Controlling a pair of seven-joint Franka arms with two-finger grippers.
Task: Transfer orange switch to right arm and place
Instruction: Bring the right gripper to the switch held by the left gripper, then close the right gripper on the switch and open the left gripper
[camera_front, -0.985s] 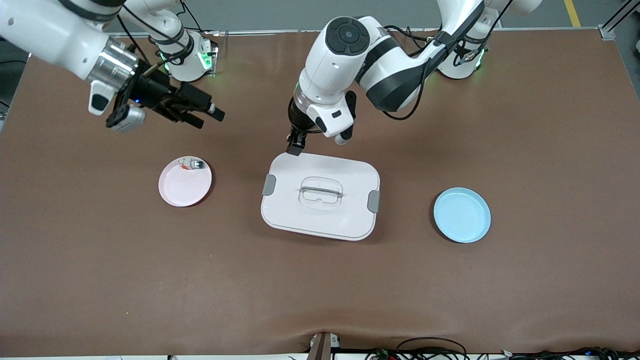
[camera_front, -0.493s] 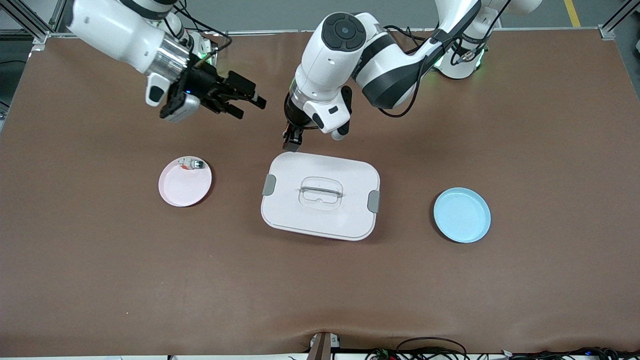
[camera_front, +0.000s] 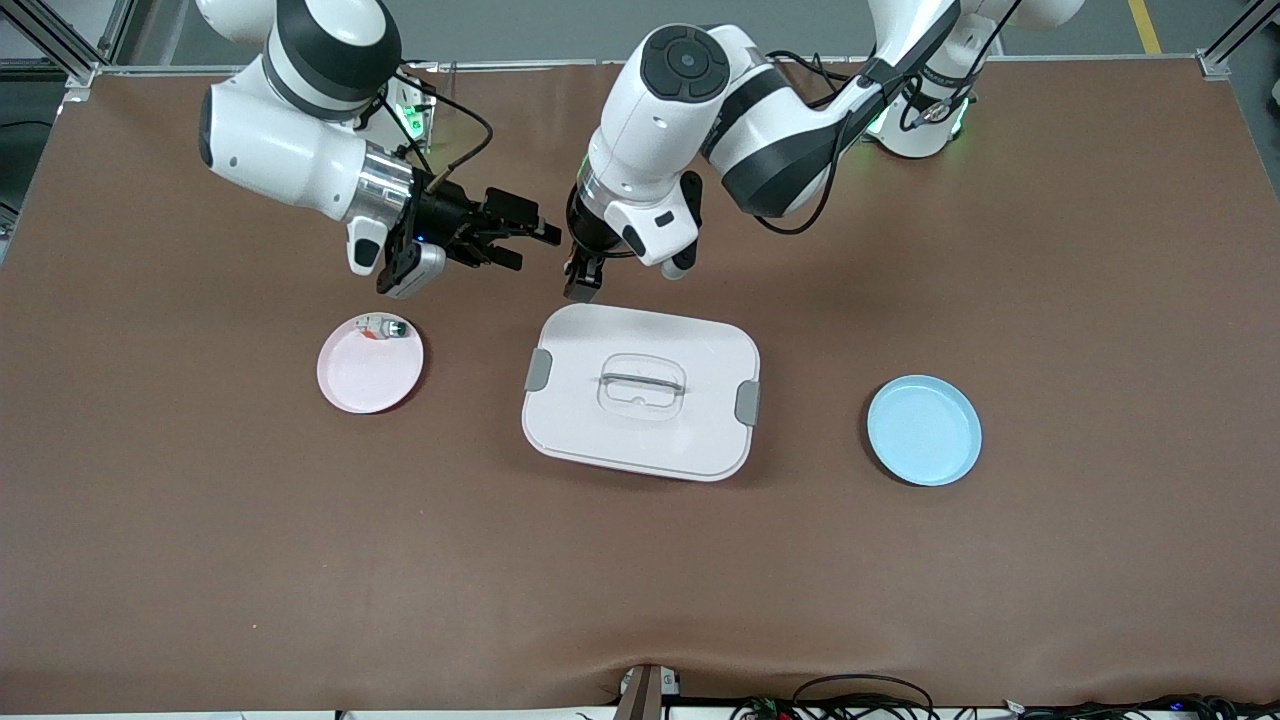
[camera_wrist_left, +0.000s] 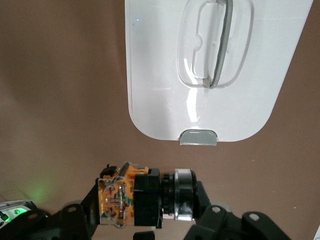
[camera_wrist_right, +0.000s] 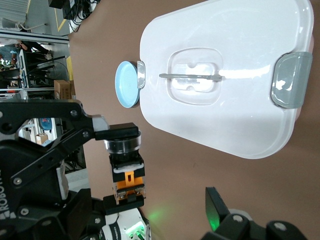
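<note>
The orange switch (camera_wrist_left: 125, 197), an orange-tan body with a black block and a round black end, is held end to end in my left gripper (camera_wrist_left: 150, 202). That gripper (camera_front: 583, 282) hangs over the table just off the white box's corner toward the robots' bases. The switch also shows in the right wrist view (camera_wrist_right: 127, 172). My right gripper (camera_front: 535, 248) is open and empty. It points at the left gripper from the right arm's end, close to the switch but apart from it. One of its fingers (camera_wrist_right: 220, 210) shows in the right wrist view.
A white box with a closed lid and grey latches (camera_front: 640, 440) lies mid-table. A pink plate (camera_front: 360, 385) toward the right arm's end holds a tiny white part with a green cap (camera_front: 385, 327). A blue plate (camera_front: 923, 430) sits toward the left arm's end.
My right arm has swung in from its end of the table until its open gripper is close beside the left gripper. The left gripper has stayed nearly still with the switch.
</note>
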